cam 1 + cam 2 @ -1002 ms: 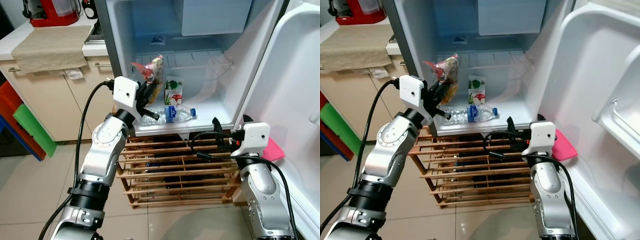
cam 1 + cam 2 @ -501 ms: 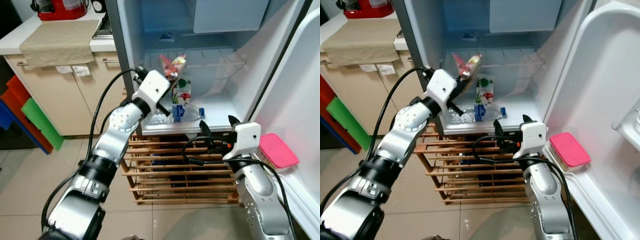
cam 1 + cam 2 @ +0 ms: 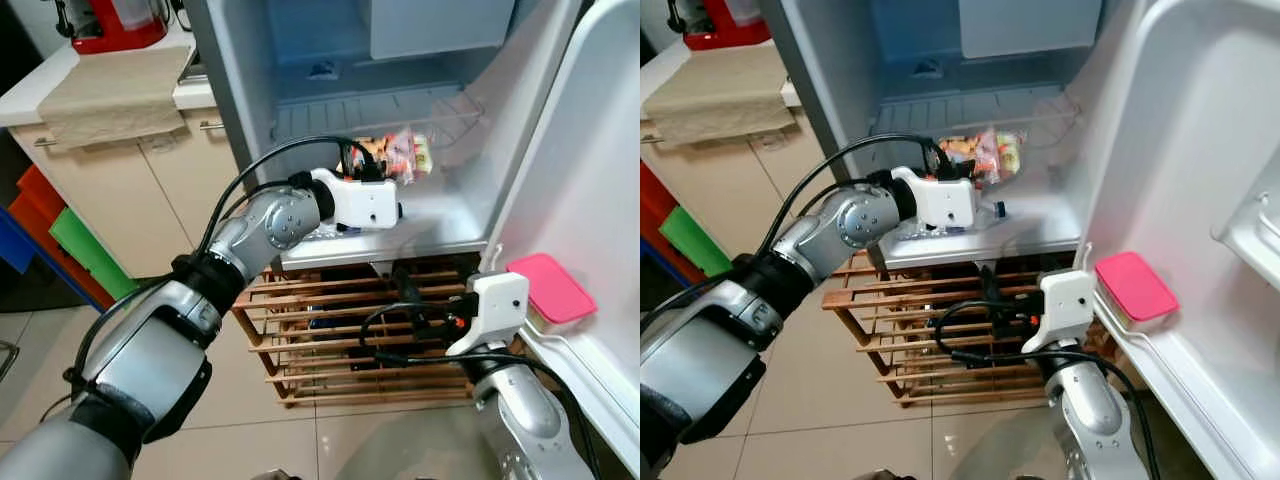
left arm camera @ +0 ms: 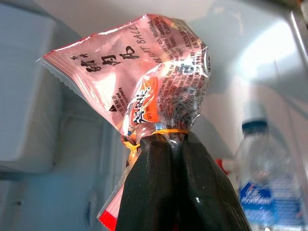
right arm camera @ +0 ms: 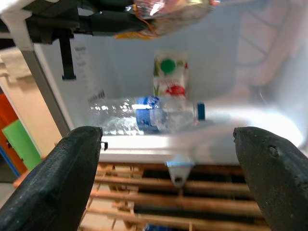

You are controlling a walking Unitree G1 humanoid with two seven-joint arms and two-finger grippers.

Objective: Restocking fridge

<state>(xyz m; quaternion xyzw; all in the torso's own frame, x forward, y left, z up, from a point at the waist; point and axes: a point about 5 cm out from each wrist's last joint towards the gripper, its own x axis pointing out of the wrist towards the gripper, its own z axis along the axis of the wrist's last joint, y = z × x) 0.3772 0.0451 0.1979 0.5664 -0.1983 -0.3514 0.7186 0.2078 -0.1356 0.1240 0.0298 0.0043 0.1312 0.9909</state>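
My left gripper (image 4: 169, 144) is shut on the tied neck of a pink and orange snack bag (image 4: 144, 77). It holds the bag (image 3: 402, 155) sideways inside the open fridge, just above the bottom shelf (image 3: 445, 228). A clear water bottle (image 5: 144, 115) with a blue label lies on that shelf. Behind the bottle stands a small green and white juice carton (image 5: 171, 77). My right gripper (image 3: 407, 300) is open and holds nothing. It hovers below the shelf's front edge, in front of the wooden rack (image 3: 320, 345).
The fridge door (image 3: 600, 150) stands open on the right, with a pink-lidded box (image 3: 550, 290) in its lower shelf. At the left a kitchen counter (image 3: 20, 95) carries a beige cloth (image 3: 110, 85) and a red appliance (image 3: 110, 20). Coloured bins (image 3: 70, 240) lean beside the cabinet.
My left arm has reached deeper into the fridge and to the right, turning the snack bag from upright to sideways over the bottle. The right gripper stays low and open.
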